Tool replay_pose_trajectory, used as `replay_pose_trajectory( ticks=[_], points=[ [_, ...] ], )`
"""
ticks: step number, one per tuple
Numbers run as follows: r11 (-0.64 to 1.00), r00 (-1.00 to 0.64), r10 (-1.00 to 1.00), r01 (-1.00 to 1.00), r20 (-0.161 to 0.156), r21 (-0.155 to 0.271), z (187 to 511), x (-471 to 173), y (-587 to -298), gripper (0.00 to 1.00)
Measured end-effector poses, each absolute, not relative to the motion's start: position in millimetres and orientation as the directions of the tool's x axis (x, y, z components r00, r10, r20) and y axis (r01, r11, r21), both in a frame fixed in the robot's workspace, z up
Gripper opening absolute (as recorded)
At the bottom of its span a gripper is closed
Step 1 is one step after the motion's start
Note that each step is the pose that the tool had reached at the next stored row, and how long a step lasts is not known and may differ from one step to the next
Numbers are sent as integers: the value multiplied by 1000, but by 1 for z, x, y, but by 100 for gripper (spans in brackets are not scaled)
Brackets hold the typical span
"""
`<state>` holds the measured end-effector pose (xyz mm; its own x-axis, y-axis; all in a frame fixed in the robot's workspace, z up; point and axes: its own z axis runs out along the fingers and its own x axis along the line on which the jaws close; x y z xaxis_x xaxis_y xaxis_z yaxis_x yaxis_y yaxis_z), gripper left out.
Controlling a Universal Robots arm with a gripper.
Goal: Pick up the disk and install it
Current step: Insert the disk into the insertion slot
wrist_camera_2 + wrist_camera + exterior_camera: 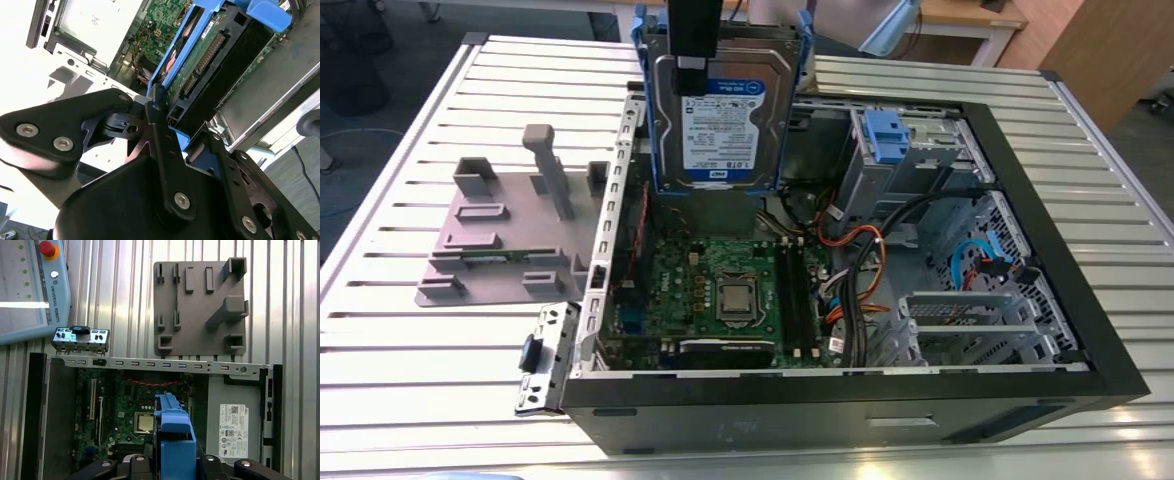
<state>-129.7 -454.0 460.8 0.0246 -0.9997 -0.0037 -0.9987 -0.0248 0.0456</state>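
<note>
The disk point(720, 120), silver-grey with a white and blue label and a blue plastic bracket along its sides, hangs upright over the far part of the open computer case point(1067, 300). My gripper point(691, 62) comes down from above and is shut on the disk's upper edge. In the second wrist view the black fingers point(159, 125) clamp the disk point(210, 60) at its bracket, with the connector side and circuit board showing. The first wrist view looks down past the gripper point(172, 465) along the blue bracket of the disk point(174, 440) onto the motherboard point(125, 405).
The case lies open on a slatted metal table point(427, 400). Inside are the motherboard point(720, 290), orange and black cables point(854, 270), a small blue clip point(886, 135) and a grey box with a white sticker point(235, 425). A grey fixture plate point(494, 240) lies beside the case.
</note>
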Motion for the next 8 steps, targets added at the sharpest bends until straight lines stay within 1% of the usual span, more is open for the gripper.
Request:
replay_pose_trajectory(
  ticks=[8],
  points=[
    [-25,25,-1000,-999,-3,46,461,-130,-456,37]
  ],
)
